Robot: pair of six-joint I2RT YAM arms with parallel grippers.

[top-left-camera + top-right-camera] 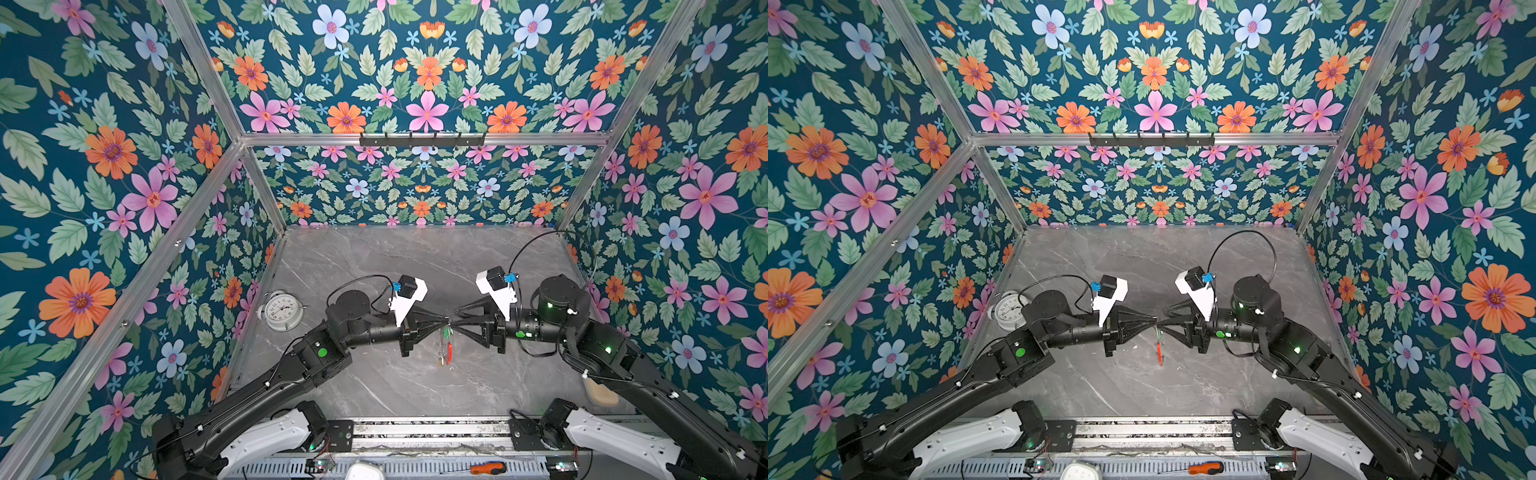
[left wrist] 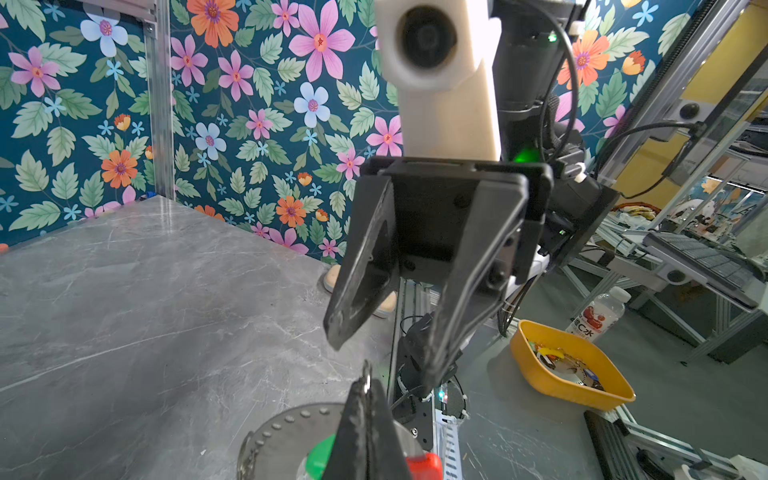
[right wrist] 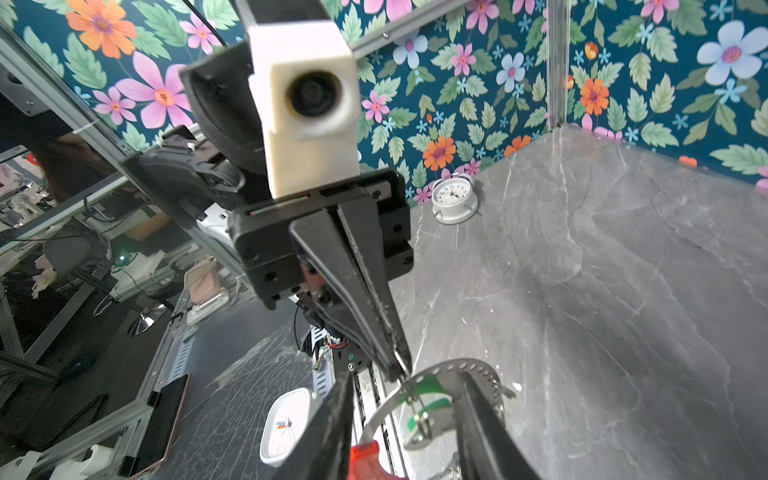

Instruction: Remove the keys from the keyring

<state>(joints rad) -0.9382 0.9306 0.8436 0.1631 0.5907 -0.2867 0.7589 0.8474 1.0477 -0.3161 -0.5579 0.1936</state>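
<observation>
In both top views my two grippers meet tip to tip above the middle of the table. The left gripper point(image 1: 448, 321) point(image 2: 367, 384) is shut on a small silver split ring of the keyring point(image 1: 449, 352) point(image 2: 286, 432), which hangs below it on edge. It is a grey loop with a red section. A green key head point(image 1: 446, 332) point(image 3: 432, 405) shows just under the tips. The right gripper point(image 1: 455, 318) point(image 3: 407, 374) is open, its fingers standing on either side of the grey loop point(image 3: 449, 368) without touching it. I can make out only the green-headed one of the keys.
A white round alarm clock point(image 1: 284, 311) stands by the left wall. A beige object point(image 1: 600, 395) lies at the table's right edge. An orange-handled screwdriver point(image 1: 488, 468) and a white square clock point(image 3: 286, 424) sit on the front rail. A yellow bowl point(image 2: 569, 365) is off the table.
</observation>
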